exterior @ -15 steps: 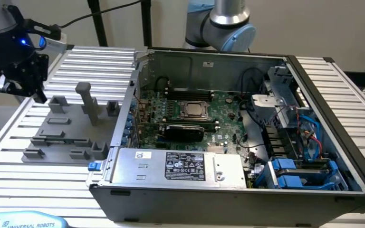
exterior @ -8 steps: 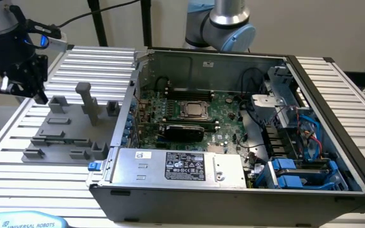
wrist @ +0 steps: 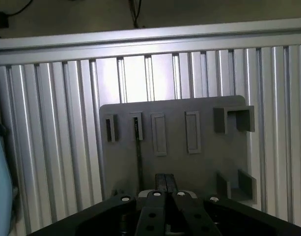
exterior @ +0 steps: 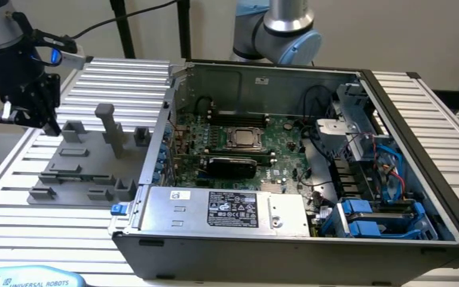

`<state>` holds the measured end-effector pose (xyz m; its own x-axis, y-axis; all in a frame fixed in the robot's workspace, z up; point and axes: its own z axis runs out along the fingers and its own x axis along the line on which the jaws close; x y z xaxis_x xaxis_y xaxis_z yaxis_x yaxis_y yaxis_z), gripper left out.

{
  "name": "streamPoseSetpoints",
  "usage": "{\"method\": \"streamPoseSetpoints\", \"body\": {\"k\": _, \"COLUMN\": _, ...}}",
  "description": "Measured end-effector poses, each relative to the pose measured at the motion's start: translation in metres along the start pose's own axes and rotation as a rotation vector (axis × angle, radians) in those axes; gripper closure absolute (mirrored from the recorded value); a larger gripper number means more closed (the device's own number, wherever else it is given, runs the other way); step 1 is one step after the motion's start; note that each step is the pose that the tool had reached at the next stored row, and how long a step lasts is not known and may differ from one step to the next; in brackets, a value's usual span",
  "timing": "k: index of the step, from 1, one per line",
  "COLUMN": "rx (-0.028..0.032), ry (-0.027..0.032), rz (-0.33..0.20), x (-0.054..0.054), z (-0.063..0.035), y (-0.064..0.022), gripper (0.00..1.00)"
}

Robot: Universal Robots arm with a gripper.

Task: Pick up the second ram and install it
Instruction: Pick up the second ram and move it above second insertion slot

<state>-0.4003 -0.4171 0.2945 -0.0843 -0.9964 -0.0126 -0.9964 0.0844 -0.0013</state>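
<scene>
The second ram is a thin, long green circuit-board stick in the lower left of the exterior frame. It stands on its long edge, held between grey blocks of the fixture plate. In the wrist view the second ram appears edge-on as a narrow dark line, with one end seated in a slotted block.

Bright glare is thrown on the ribbed aluminium table beyond the gripper, which is left in shadow; the inside of the computer case is well lit.
</scene>
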Motion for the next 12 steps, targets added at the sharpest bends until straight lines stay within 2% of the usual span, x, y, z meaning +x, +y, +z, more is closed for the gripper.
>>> {"method": "streamPoseSetpoints", "body": {"k": 12, "rx": 0.0011, "ry": 0.0021, "rz": -0.017, "x": 0.008, "z": 0.0172, "y": -0.0115, "gripper": 0.89}}
